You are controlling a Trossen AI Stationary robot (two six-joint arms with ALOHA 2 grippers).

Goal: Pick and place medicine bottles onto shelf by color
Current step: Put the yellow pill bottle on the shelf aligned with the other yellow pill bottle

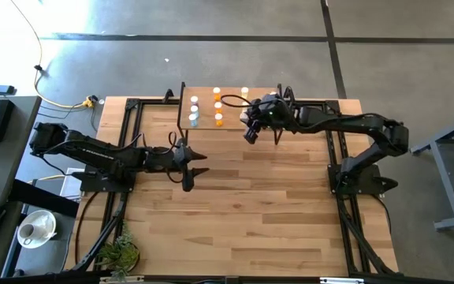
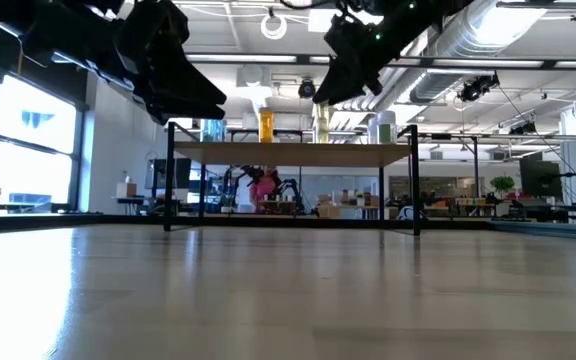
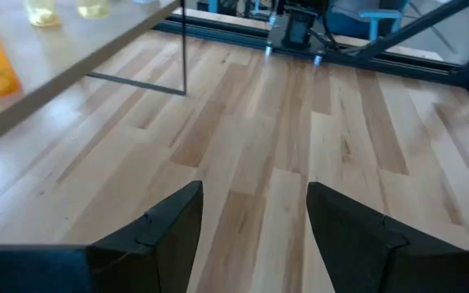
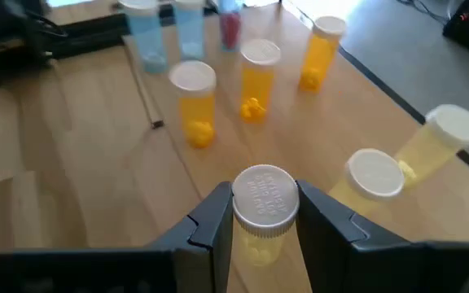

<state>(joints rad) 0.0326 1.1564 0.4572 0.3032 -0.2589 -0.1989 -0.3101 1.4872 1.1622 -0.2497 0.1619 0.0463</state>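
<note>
- desk [image 1: 251, 205]: big wood top, both arms over it; no bottles show on its bare wood.
- shelf [image 1: 231, 95]: raised wood platform on thin black legs at the far edge of the desk; every bottle I can see is on or over it.
- left hand [image 1: 195, 163]: hangs over bare desk just in front of the shelf, fingers [image 3: 165, 236] spread wide, nothing held.
- right hand [image 4: 260, 213]: over the shelf's right part, fingers pressed to both sides of a yellow bottle [image 4: 260, 224] just below its white cap.
- Handling, my guess: light, rigid plastic, smooth sides, so slippery and easy to tip; grip across the body under the cap, upright.
- Count in the right wrist view: three orange bottles [image 4: 255, 77], three yellow including the held one, two pale blue [image 4: 146, 37], one reddish [image 4: 230, 28] partly hidden. Nine total.
</note>
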